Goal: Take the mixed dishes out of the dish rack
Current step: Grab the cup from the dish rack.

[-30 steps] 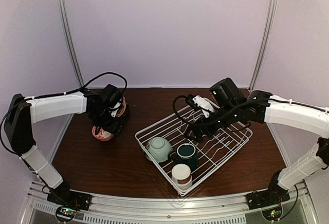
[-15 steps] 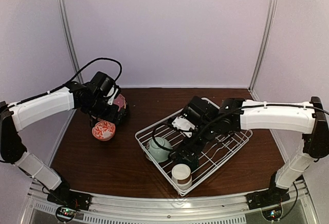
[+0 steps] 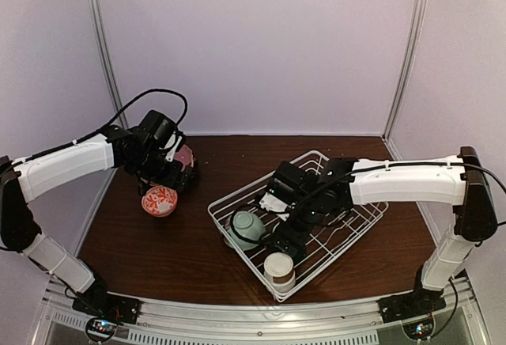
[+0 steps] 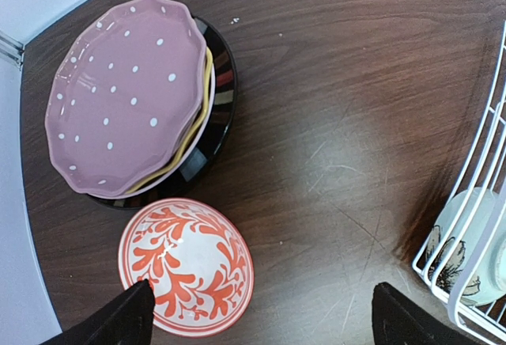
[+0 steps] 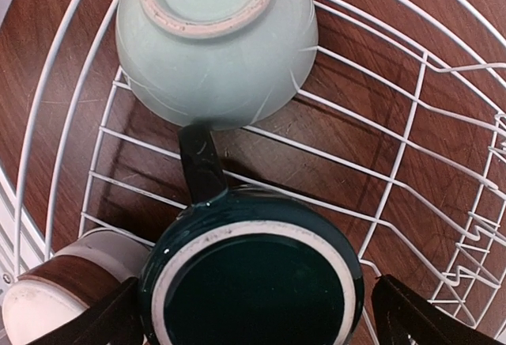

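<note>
Dish rack [image 3: 317, 153]: holds mug [image 5: 253, 282], overturned pale bowl [image 5: 213, 52] and cup [image 5: 47, 297]. Right claw [image 5: 265, 321]: wide, straddling the mug inside the rack. Left claw [image 4: 265, 321]: wide, empty, left of the rack, by patterned bowl [image 4: 186, 266] and stacked plates [image 4: 126, 92].

Glossy ceramic dark green mug [image 5: 253, 282], white wire rack [image 5: 411, 131]

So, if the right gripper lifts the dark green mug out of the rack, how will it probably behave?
The dark green mug looks glazed and rigid, so it is probably slippery and would likely break if dropped. Its handle runs right up to the pale green bowl, so lifting may nudge that bowl. Standing on the dish rack's thin wires, it could tilt.
</note>
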